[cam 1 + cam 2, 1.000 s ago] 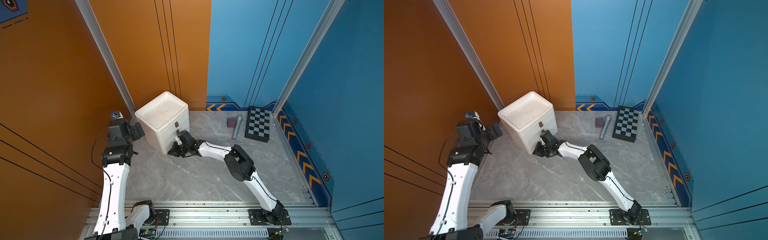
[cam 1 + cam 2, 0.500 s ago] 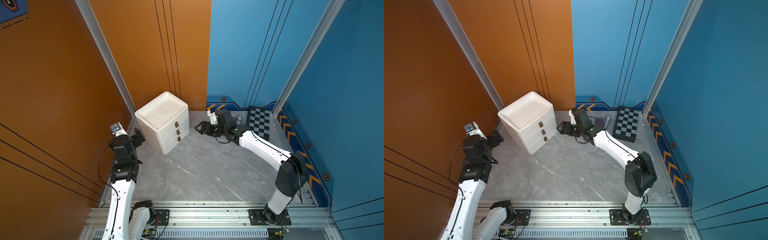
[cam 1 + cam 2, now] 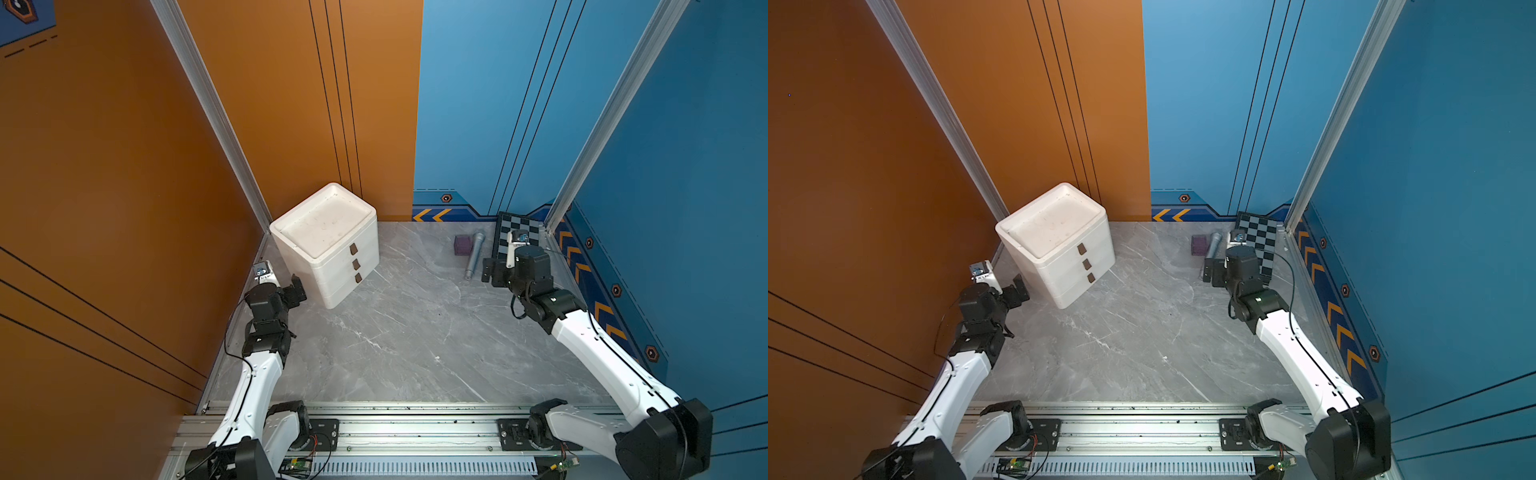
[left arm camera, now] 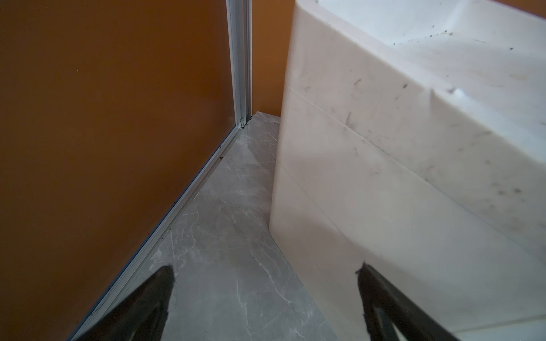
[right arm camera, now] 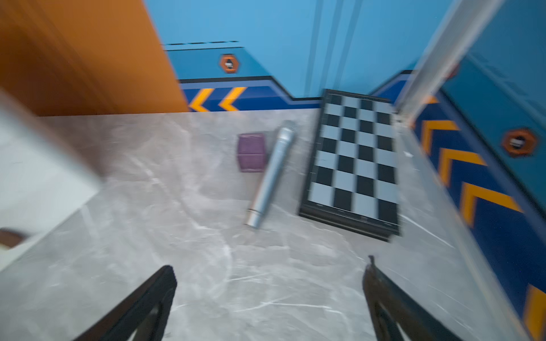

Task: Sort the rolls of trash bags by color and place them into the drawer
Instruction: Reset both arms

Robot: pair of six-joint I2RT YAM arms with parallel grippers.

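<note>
Near: left claw point(image 4: 265, 265) spread wide, nothing in it; drawer point(image 3: 332, 249) cabinet just ahead of it, all three fronts flush; right claw point(image 5: 269, 262) wide too, empty; ahead of it grey stick point(image 5: 270, 174), purple cube point(image 5: 251, 152) beside stick further on, chequered board point(image 5: 354, 159) flanking stick's other side

Found the drawer point(image 4: 384, 177) in smooth white plastic, scuffed and speckled. Saw beneath it a polished, veined grey stone-look tabletop point(image 3: 407, 340). Noted, well apart from the drawer, a satin metallic stick point(image 5: 271, 174) and a smooth chequered board point(image 5: 354, 159).
</note>
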